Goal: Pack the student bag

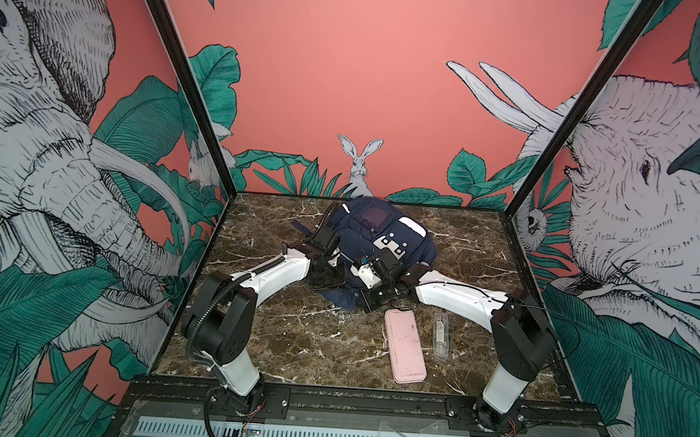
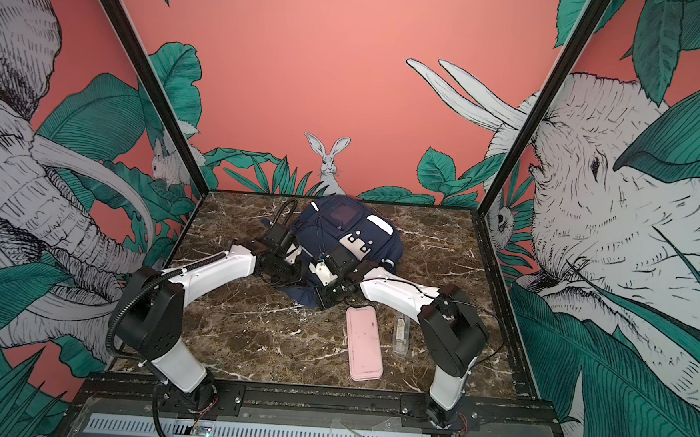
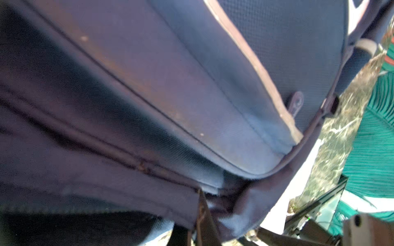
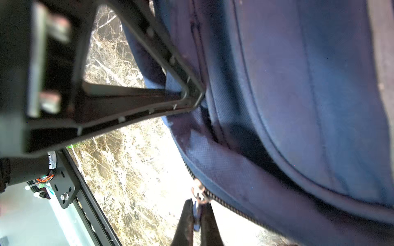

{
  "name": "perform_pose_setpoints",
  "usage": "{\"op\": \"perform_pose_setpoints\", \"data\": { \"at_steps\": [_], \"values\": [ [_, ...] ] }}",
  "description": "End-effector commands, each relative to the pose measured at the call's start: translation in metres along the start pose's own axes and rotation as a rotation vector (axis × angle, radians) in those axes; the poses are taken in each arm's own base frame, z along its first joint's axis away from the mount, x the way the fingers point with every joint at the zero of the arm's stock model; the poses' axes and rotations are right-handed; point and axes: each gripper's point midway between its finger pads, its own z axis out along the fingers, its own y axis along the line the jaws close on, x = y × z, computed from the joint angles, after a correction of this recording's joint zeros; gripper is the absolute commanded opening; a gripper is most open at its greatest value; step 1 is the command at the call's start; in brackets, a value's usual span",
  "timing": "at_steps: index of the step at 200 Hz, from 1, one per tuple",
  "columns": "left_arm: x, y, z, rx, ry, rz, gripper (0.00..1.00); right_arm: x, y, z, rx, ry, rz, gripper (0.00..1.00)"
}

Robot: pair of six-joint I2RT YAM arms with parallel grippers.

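In both top views, the large navy-blue fabric student bag [image 1: 382,234] [image 2: 341,233] lies front-up at the back middle of the brown marble-patterned table [image 1: 291,332] [image 2: 250,330]. Both arms reach in to its near edge. The left gripper [image 1: 328,274] [image 2: 286,276] is down at the bag's near left side, and the right gripper [image 1: 369,302] [image 2: 323,297] is at the near right. From up here you can't tell how the jaws stand on either one. A flat pink oblong pencil case [image 1: 405,345] [image 2: 363,343] lies nearer the front on the right. Just beside it, a small clear plastic case [image 1: 441,335] [image 2: 401,333] lies alone on the marble.

Over to the left wrist view, and the student bag [image 3: 170,85] fills the picture, a pale grey stripe [image 3: 255,70] running across it. The left gripper [image 3: 198,204] is clamped tight on a fold of the bag's navy edge.

The right wrist view is the clearest look. The right gripper [image 4: 197,207] has its two dark fingers [image 4: 185,225] pressed together on a small blue zipper pull [image 4: 197,210], at the end of the black zipper track [image 4: 226,205] on the student bag [image 4: 298,85]. Further along, the left gripper [image 4: 191,93] pinches navy cloth at its tips, with the bright marble table [image 4: 128,161] below.
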Motion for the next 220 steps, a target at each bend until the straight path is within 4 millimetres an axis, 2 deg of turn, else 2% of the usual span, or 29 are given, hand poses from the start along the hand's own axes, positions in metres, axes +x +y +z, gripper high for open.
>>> {"op": "perform_pose_setpoints", "data": {
  "at_steps": [1,44,71,116,143,187,220],
  "values": [
    [-0.021,0.002,-0.022,-0.01,-0.084,0.027,0.0,0.007,0.003,-0.006,-0.002,0.002,-0.021,0.0],
    [-0.036,0.03,-0.046,-0.026,-0.134,-0.016,0.0,0.022,-0.028,-0.019,0.045,0.003,0.035,0.0],
    [-0.04,0.039,-0.055,-0.031,-0.152,-0.028,0.0,0.03,-0.052,-0.033,0.082,-0.006,0.076,0.0],
    [-0.046,0.043,-0.063,-0.027,-0.173,-0.036,0.0,0.045,-0.119,-0.053,0.2,-0.011,0.238,0.0],
    [-0.046,0.044,-0.064,-0.032,-0.172,-0.034,0.0,0.048,-0.148,-0.064,0.263,-0.03,0.307,0.0],
    [-0.049,0.045,-0.07,-0.035,-0.187,-0.033,0.0,0.051,-0.166,-0.072,0.294,-0.043,0.353,0.0],
    [-0.046,0.043,-0.064,-0.005,-0.166,-0.05,0.0,0.05,-0.161,-0.069,0.255,-0.046,0.355,0.0]
  ]
}}
